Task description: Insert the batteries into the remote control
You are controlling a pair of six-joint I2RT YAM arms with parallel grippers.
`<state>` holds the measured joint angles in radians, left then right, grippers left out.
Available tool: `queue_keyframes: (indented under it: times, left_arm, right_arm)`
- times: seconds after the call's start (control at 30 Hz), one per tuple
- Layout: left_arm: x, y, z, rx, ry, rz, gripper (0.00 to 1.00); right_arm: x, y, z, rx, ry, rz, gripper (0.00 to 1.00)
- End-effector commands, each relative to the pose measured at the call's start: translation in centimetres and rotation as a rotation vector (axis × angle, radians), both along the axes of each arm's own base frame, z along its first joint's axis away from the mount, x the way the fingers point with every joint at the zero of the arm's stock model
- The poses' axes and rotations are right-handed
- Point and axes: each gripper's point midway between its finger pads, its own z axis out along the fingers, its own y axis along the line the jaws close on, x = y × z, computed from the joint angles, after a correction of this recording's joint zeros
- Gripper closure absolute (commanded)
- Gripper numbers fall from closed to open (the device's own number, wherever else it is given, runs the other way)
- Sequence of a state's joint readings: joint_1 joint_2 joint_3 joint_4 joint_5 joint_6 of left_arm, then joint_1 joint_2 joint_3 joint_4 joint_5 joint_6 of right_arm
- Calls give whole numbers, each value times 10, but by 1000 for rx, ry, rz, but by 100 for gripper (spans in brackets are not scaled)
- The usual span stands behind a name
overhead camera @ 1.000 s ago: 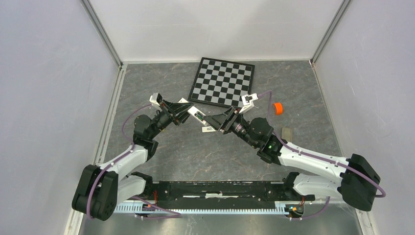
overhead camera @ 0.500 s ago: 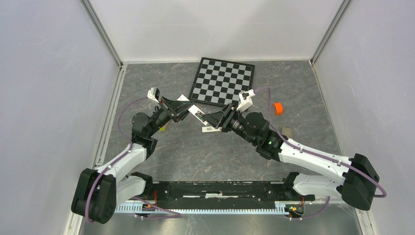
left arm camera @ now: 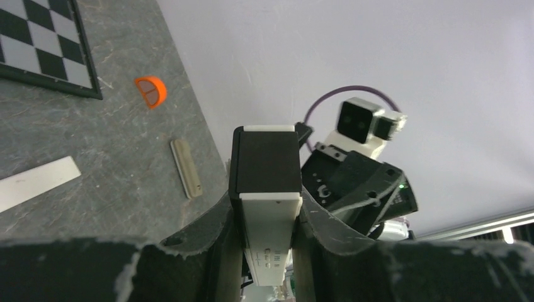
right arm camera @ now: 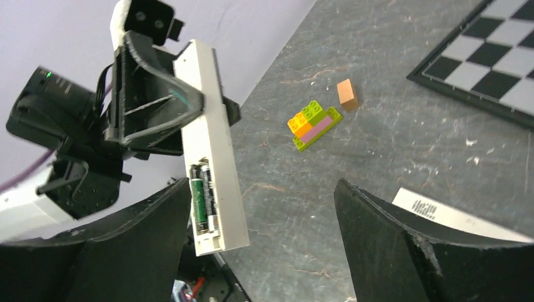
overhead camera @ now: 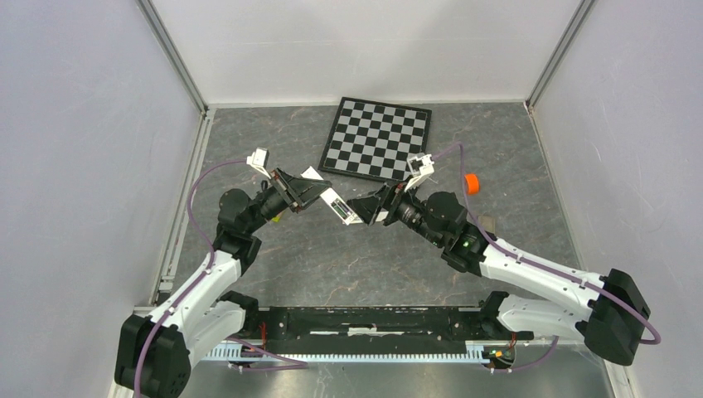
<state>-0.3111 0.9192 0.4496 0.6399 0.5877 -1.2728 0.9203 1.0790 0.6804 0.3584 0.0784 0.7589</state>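
The remote control [left arm camera: 267, 211] is seen as white with a black screen end, and the batteries [right arm camera: 200, 200] as dark with a green tint. Black-and-white checks are borne by the far board [overhead camera: 377, 138]. The table [overhead camera: 332, 265] is mottled grey, the round cap [overhead camera: 471, 183] orange, the brick stack [right arm camera: 313, 124] orange, green and pink.

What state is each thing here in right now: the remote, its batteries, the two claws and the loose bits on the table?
remote control: held off the table, battery recess uncovered.
batteries: two, seated in the recess.
left gripper: shut on the remote control.
right gripper: open, empty.
orange cap: loose on the table.
cream bar: lying flat on the table.
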Motion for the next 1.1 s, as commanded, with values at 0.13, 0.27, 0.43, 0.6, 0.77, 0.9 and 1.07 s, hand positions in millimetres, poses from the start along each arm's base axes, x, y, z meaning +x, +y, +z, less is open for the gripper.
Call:
queue_keyframes:
  times: [0.13, 0.27, 0.43, 0.6, 0.77, 0.9, 1.07]
  left_arm:
    - [2, 0, -1, 93, -41, 16, 98]
    - [6, 2, -6, 106, -17, 34, 98]
    - [7, 2, -8, 116, 0, 37, 98]
    - [7, 2, -9, 119, 2, 34, 98]
    - [6, 2, -11, 130, 3, 33, 96]
    - [6, 4, -14, 147, 13, 41, 75]
    - [7, 7, -21, 186, 24, 63, 34]
  right_arm:
    - [-10, 27, 35, -278, -368, 241, 10]
    - [-14, 41, 19, -438, -423, 299, 10]
    - [-9, 47, -2, -630, -454, 283, 12]
    - [3, 46, -8, -738, -474, 216, 19]
    - [11, 48, -5, -754, -462, 175, 56]
    - [11, 47, -1, -735, -476, 164, 79]
    - [15, 37, -6, -771, -482, 133, 92]
